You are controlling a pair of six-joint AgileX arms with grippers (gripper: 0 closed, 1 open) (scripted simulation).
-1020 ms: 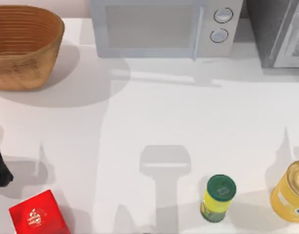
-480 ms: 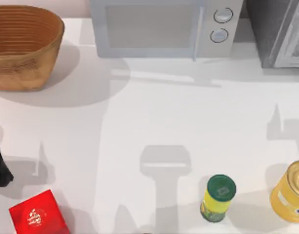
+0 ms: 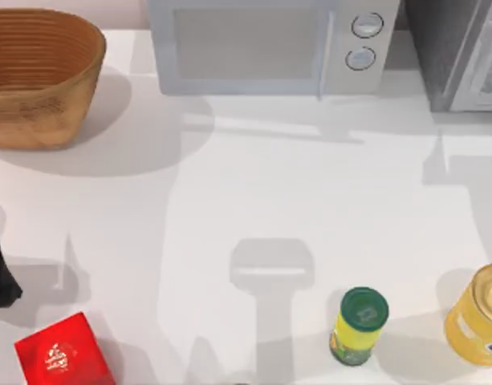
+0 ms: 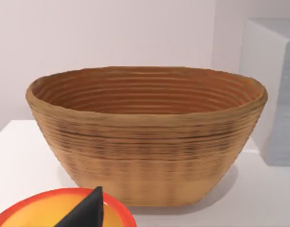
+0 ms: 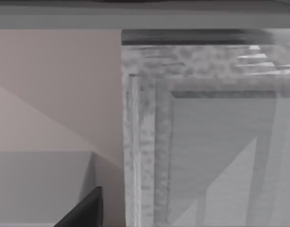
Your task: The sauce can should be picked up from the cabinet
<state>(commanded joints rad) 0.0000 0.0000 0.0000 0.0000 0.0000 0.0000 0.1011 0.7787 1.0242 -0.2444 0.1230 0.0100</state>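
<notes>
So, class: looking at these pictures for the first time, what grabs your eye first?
The big brown woven basket at the table's far left stands out first, with the white microwave beside it at the back. Near the front edge sit a bright red box at the left and two yellow cans at the right.

Lighting: bright, even, diffuse across the white table (image 3: pixel 254 184). Shadows: soft-edged, pale grey. The basket (image 3: pixel 38 76) casts a broad one toward the microwave (image 3: pixel 270 44); the microwave casts a narrow band along its front. A faint upright shadow with a square head lies just left of the yellow-green can (image 3: pixel 359 326). Glare: none; mild sheen on the yellow can (image 3: pixel 478 315). Focus: wrist views slightly soft; the cabinet (image 5: pixel 206 132) surface looks mottled.
</notes>
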